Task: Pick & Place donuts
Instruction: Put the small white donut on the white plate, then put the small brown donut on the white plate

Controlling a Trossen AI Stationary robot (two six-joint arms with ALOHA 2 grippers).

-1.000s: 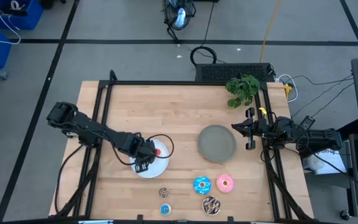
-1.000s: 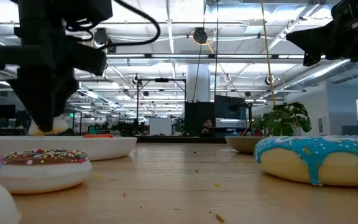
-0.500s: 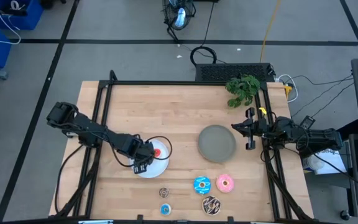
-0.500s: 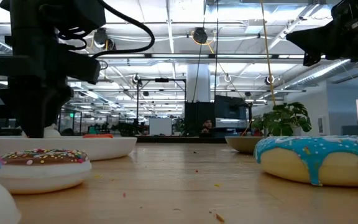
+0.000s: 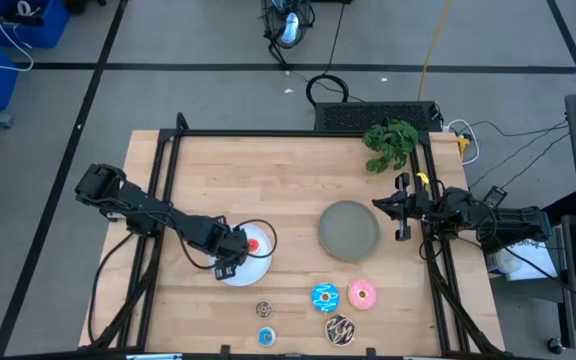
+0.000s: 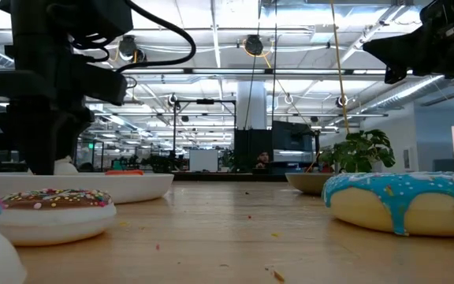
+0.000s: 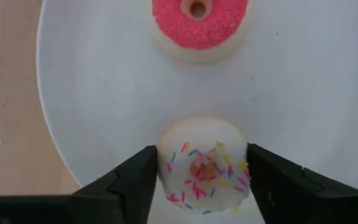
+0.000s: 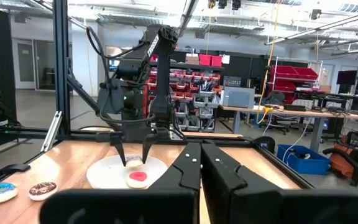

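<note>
An industrial robotics lab or workshop. Beyond the wooden desk [image 5: 288, 200] stretches a large open hall with an exposed ceiling of ducts and strip lights [image 6: 235, 47], red parts bins on racks [image 8: 197, 81], workbenches with equipment [image 8: 291, 112], blue storage crates [image 5: 8, 40] and cables [image 5: 328, 90] on the grey floor.
</note>
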